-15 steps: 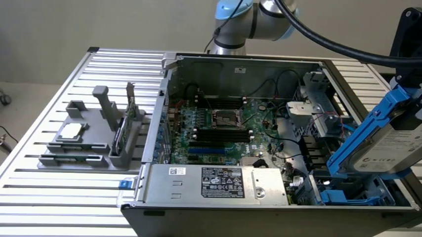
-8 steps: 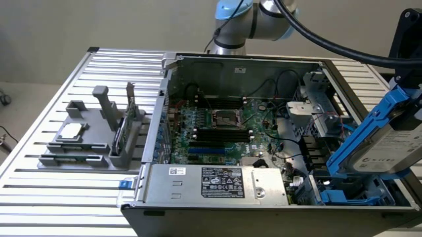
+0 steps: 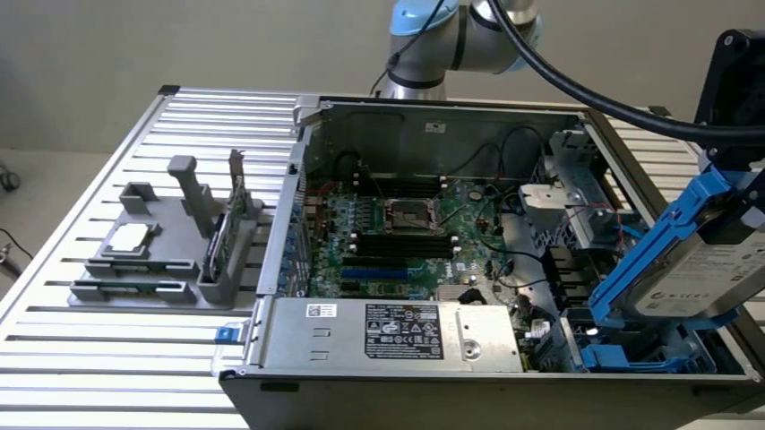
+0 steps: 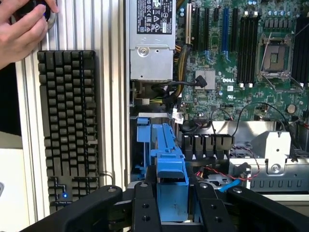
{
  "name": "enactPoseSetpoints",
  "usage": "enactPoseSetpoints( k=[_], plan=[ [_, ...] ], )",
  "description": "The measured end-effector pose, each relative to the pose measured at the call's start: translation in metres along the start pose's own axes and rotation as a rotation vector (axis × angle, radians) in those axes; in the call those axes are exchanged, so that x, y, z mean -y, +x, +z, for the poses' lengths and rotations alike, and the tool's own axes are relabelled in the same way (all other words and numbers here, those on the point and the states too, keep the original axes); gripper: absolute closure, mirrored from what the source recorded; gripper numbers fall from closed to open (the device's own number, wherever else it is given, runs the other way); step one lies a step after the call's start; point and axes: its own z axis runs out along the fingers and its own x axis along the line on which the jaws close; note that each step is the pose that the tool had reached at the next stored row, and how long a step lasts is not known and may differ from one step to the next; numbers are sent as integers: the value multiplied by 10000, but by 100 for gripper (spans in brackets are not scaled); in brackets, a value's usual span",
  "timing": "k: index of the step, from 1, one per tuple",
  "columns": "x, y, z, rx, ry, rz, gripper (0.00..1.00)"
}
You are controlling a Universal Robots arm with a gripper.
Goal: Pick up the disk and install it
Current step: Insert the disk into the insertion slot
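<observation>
The disk point(image 3: 705, 273), a silver-grey drive with a white label in a blue plastic carrier point(image 3: 651, 237), hangs tilted above the drive bay at the front corner of the open computer case point(image 3: 478, 112), on the exterior view's right. My gripper point(image 3: 732, 210) comes down from above and is shut on it. In the wrist view the carrier point(image 4: 169, 164) shows edge-on, clamped between the two black fingers point(image 4: 145, 208) of my gripper point(image 4: 175, 208), with the bay below it.
Another blue carrier point(image 3: 633, 358) sits in the bay beneath the disk. The motherboard point(image 3: 400, 228) and power supply point(image 3: 400, 331) lie in the case. A grey fixture point(image 3: 156, 255) holds a processor chip point(image 3: 129, 237). A keyboard point(image 4: 67, 125) and a person's hand point(image 4: 21, 31) are beside the case.
</observation>
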Motion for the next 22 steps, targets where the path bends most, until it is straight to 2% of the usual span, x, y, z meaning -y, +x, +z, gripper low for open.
enactPoseSetpoints(
  k=[18, 20, 22],
  plan=[
    [-42, 0, 85, 1, 9, 0, 67],
    [-54, 1, 96, 2, 17, 1, 67],
    [-61, 2, 106, 1, 48, -1, 67]
  ],
)
